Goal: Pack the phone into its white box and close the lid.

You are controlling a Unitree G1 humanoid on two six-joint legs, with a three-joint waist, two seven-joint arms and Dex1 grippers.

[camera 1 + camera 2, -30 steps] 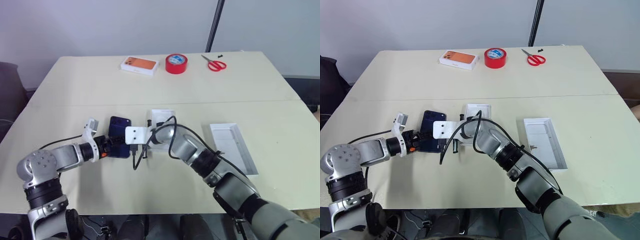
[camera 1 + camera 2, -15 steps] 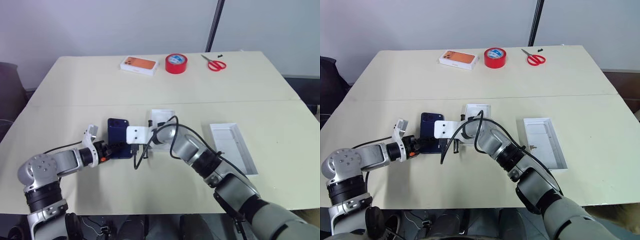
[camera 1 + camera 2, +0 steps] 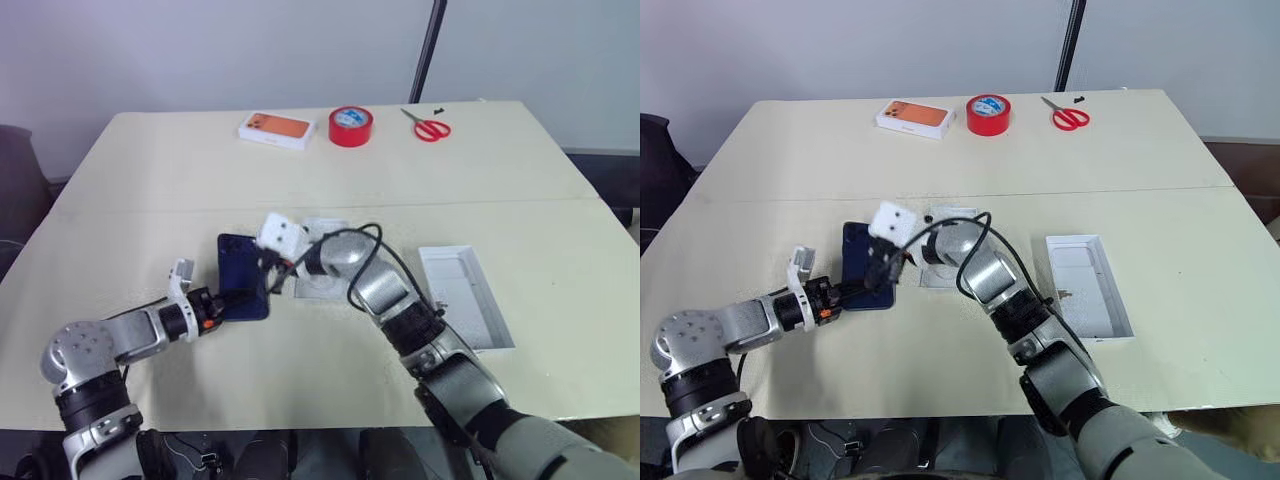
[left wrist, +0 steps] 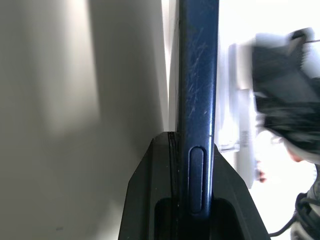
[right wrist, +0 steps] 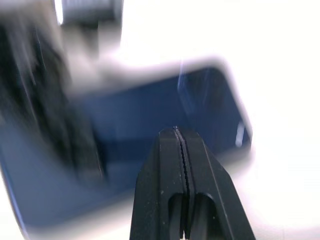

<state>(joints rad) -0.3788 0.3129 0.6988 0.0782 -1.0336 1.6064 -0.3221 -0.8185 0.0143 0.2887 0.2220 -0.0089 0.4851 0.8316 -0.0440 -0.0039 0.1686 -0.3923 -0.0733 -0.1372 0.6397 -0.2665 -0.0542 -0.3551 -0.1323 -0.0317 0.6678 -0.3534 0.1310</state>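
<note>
- Left wrist view looks along the thin edge of the phone (image 4: 198,100), which sits pinched between the left hand's two black fingers (image 4: 155,195); the side button shows between them.
- Right wrist view shows the right hand (image 5: 180,137) with its fingers pressed together and holding nothing, their tips in front of the phone's dark blue face.
- Head views show the whole layout: the left hand (image 3: 222,301) at lower left of centre grips the phone's left long edge, and the phone stands tilted with its far end raised.
- Just right of the phone, the right hand (image 3: 880,272) hangs from a bent wrist, its arm reaching in from the lower right.
- Behind that arm a white box (image 3: 326,228) lies partly hidden at centre frame.
- Another shallow white tray (image 3: 466,295) lies open at right of centre, well apart from the phone.
- Near the far edge of the surface (image 3: 150,180) sit a white box with an orange picture (image 3: 274,129), a red tape roll (image 3: 350,126) and red scissors (image 3: 428,127).
- Open surface lies between that far row and the hands, and along the left side.
</note>
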